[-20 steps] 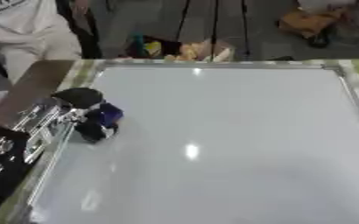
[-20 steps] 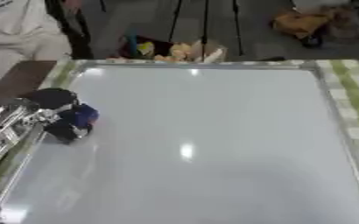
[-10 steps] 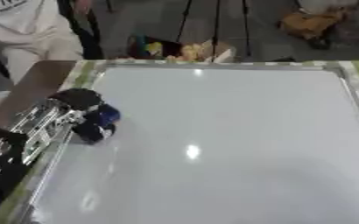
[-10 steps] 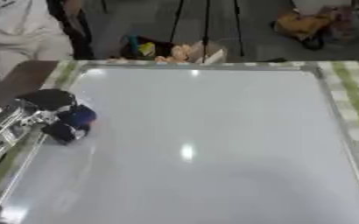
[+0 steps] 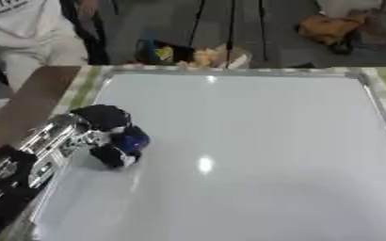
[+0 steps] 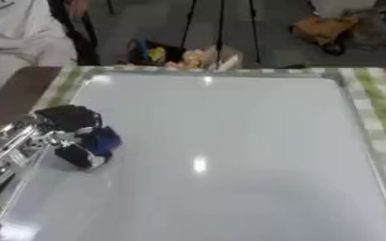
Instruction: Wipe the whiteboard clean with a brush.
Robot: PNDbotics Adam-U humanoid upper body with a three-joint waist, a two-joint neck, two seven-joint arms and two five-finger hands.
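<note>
A large whiteboard (image 5: 254,141) with a silver frame lies flat and fills most of both views; its surface looks bare, with only light glare on it. My left hand (image 5: 97,129) comes in from the left edge, black with silver parts, its fingers curled round a small blue brush (image 5: 132,141) that rests on the board near its left side. The right hand shows in neither view.
A green checked cloth (image 6: 377,108) lies under the board. A brown tabletop (image 5: 28,103) runs along the left. Beyond the far edge sit bags and clutter (image 5: 192,54) on the floor, tripod legs, and a person in white at top left.
My left hand with the brush has shifted slightly toward the board's near edge. The board itself looks the same.
</note>
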